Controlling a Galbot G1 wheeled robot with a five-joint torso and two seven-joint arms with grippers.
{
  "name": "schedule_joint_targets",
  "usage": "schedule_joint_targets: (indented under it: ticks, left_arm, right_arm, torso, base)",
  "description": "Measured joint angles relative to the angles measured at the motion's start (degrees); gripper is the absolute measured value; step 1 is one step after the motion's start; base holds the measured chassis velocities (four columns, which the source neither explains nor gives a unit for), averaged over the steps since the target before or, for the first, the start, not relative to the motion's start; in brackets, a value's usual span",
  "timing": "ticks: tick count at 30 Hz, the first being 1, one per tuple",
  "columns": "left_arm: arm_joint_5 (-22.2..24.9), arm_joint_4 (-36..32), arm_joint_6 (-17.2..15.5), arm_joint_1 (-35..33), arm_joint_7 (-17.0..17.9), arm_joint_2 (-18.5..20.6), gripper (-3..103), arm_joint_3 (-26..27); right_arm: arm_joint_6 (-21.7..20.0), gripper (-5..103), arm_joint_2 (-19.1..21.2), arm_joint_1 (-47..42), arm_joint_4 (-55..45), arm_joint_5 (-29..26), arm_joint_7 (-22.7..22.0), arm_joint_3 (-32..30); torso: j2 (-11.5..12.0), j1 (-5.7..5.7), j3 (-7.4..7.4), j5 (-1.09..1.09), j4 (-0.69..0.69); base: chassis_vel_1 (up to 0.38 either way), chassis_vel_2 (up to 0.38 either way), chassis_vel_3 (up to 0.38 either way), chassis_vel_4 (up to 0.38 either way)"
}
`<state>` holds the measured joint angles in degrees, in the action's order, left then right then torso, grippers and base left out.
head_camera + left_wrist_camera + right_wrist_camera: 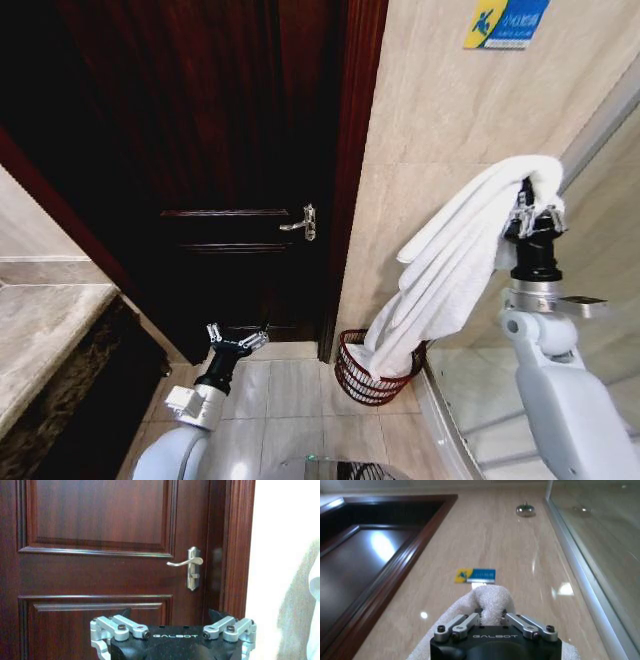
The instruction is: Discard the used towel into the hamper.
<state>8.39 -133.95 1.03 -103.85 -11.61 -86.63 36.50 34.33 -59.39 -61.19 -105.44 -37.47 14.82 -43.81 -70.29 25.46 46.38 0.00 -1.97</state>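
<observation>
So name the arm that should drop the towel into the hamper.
Right. The right gripper is already shut on the towel, whose lower end hangs into the hamper. The left gripper is open, low by the door.

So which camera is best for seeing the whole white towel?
The head view. It shows the towel from the right pincer, shut on its top, down to its end in the hamper. The right wrist view shows just the pinched fold. The left wrist view catches a pale blur at its edge, maybe towel.
</observation>
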Motion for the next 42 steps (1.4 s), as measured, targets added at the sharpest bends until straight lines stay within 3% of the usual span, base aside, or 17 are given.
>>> schedule_joint_targets:
  ticks: [42]
  left_arm:
    - [0.0,0.0,0.0,0.0,0.0,0.0,100,0.0]
  right_arm:
    - [6.1,10,-6.5,-7.8,12.0,2.6,6.9,2.3]
  torso:
    - [0.0,0.00,0.00,-0.01,0.00]
  base:
    - [0.000,0.000,0.000,0.000]
